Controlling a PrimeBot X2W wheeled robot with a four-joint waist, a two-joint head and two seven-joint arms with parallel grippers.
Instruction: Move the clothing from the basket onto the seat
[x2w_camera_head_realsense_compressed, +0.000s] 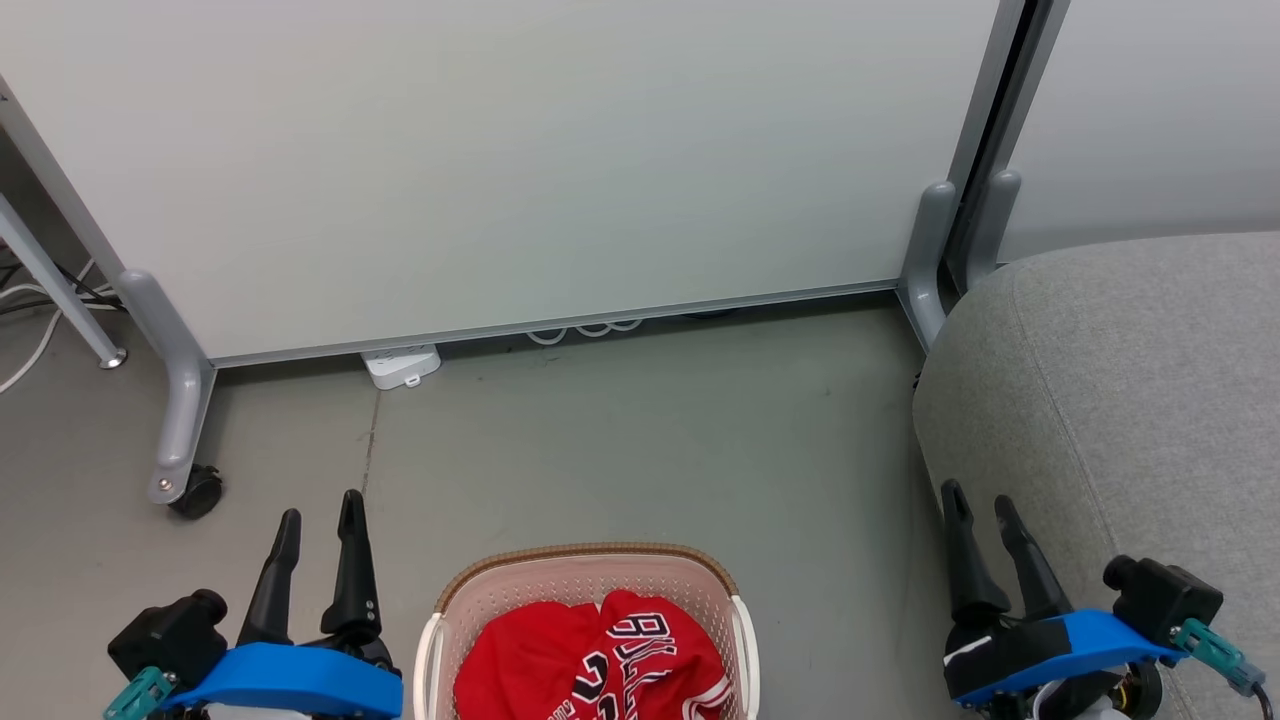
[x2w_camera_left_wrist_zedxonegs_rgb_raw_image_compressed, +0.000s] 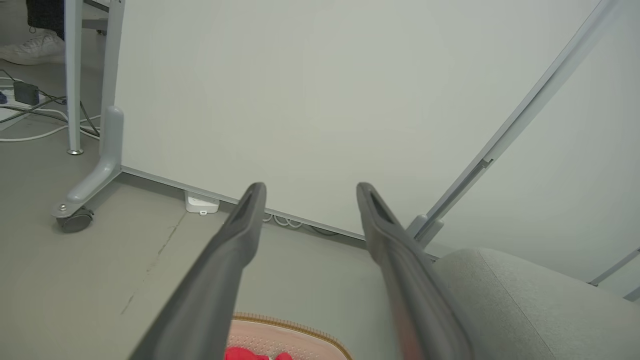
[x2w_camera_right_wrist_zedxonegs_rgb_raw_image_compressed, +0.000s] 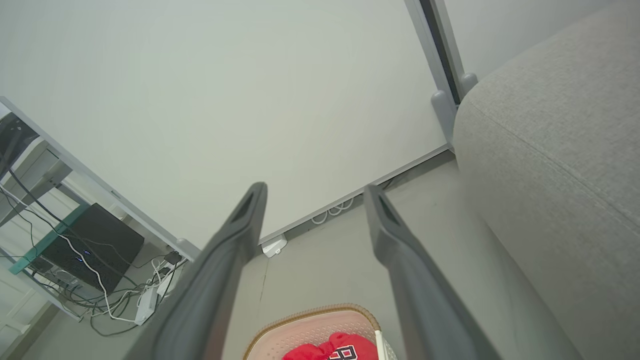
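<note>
1. From the head camera I see the basket (x2w_camera_head_realsense_compressed: 590, 552) at 6 o'clock, standing on the grey floor (x2w_camera_head_realsense_compressed: 640, 440), its brown woven rim away from me and its near half cut off by the frame edge.
2. The clothing (x2w_camera_head_realsense_compressed: 590, 660) lies bunched inside the basket: red fabric with white trim and part of the black-and-white lettering facing up. None of it is on the seat.
3. The seat (x2w_camera_head_realsense_compressed: 1130, 380) fills the 3 to 4 o'clock area, well apart from the basket, with bare floor between them.
4. My left gripper (x2w_camera_head_realsense_compressed: 320, 505) hovers at 7 o'clock, just beside the basket's left handle, jaws spread apart and holding nothing.
5. My right gripper (x2w_camera_head_realsense_compressed: 977, 494) hovers at 5 o'clock over the seat's rounded corner, jaws also apart and empty.
6. At 12 o'clock a white partition panel (x2w_camera_head_realsense_compressed: 500, 150) stands on grey legs; a caster wheel (x2w_camera_head_realsense_compressed: 197, 492) sits at 8 o'clock and a white power strip (x2w_camera_head_realsense_compressed: 402, 365) at 9 o'clock under the panel's lower edge.
</note>
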